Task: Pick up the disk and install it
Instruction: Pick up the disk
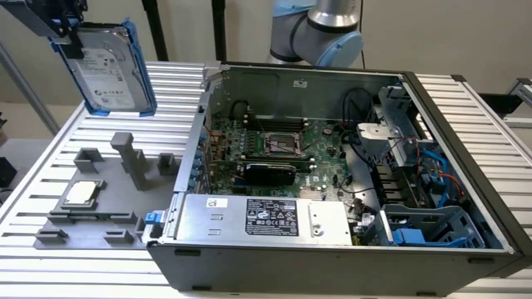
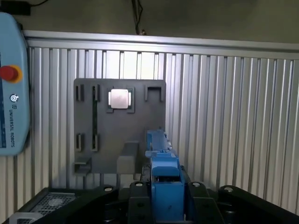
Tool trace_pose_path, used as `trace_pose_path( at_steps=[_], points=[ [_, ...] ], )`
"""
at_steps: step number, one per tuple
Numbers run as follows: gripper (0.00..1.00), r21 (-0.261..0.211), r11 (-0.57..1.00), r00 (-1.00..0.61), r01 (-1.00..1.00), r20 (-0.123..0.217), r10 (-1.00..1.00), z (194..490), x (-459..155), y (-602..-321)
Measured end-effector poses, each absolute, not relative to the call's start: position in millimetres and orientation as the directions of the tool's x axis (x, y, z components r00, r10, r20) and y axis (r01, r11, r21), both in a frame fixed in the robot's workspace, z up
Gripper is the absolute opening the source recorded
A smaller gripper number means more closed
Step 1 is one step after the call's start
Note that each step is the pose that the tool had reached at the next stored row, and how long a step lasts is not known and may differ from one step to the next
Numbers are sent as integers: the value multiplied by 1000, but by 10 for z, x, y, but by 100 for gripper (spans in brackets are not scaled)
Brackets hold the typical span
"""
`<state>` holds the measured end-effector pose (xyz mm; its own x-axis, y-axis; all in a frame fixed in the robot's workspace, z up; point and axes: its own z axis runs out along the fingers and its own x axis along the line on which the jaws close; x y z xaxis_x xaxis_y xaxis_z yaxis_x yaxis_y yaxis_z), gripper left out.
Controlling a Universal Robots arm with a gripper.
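The disk [image 1: 112, 65], a silver-grey hard drive with a white label in a bright blue carrier, hangs upright in the air above the table's far corner on the exterior view's left. My gripper [image 1: 68, 34] is shut on its upper edge. In the wrist view the disk [image 2: 161, 158] appears edge-on as a blue strip, clamped between the black fingers [image 2: 138, 198] of the gripper [image 2: 166, 200]. It hangs over the grey fixture plate [image 2: 154, 116]. The open computer case [image 1: 465, 156] lies toward the exterior view's right, apart from the disk.
The grey fixture plate [image 1: 96, 218] carries upright posts and a small square silver chip [image 1: 83, 192]. Inside the case are the motherboard [image 1: 275, 149], a grey power-supply box [image 1: 266, 215] and a blue-grey drive cage [image 1: 424, 227]. A teach pendant [image 2: 11, 84] lies on the ribbed table [image 2: 224, 116].
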<state>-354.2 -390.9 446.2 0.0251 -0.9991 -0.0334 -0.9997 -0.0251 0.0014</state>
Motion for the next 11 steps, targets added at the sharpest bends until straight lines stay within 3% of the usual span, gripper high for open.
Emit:
trace_pose_path(
  at_steps=[11],
  points=[
    [0,1,-25,25,-1000,-33,-999,4647,-3069,-4065]
  ],
)
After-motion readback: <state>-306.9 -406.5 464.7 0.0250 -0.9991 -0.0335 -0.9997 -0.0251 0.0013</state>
